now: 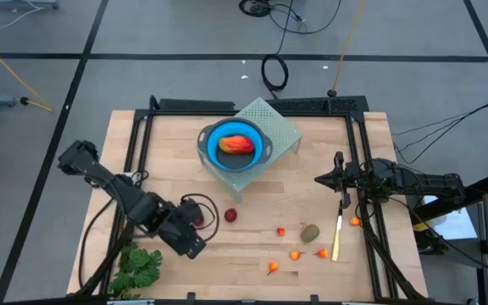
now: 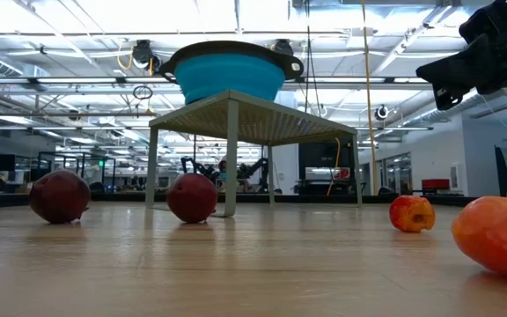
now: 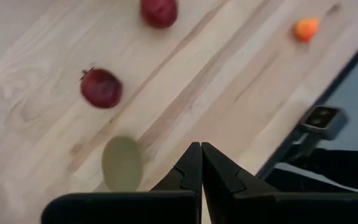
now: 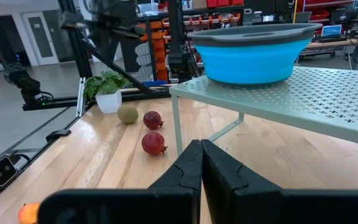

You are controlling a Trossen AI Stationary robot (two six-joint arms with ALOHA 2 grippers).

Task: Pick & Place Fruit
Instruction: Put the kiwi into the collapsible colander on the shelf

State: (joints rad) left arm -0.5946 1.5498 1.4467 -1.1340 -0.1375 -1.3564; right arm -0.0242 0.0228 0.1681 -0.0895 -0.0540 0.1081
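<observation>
Two dark-red balls (image 3: 101, 88) (image 3: 159, 11) and an olive-brown oval (image 3: 123, 163) lie on the wooden table below my left gripper (image 3: 201, 155). That gripper is shut, empty, and slants down above the table's near left part (image 1: 189, 241). A second olive oval (image 1: 310, 232) and several tiny orange pieces (image 1: 296, 254) lie toward the near right. A longer red-orange piece (image 1: 237, 145) lies in the blue bowl (image 1: 263, 144). My right gripper (image 1: 318, 180) waits at the right, level, shut and empty (image 4: 201, 152).
The bowl sits on a pale green perforated stand (image 1: 285, 127) at the table's far middle. A leafy green bunch (image 1: 138, 267) lies at the near left corner, and a thin yellow stick (image 1: 337, 237) lies near the right. Black frame rails (image 1: 138, 144) run along the table's sides.
</observation>
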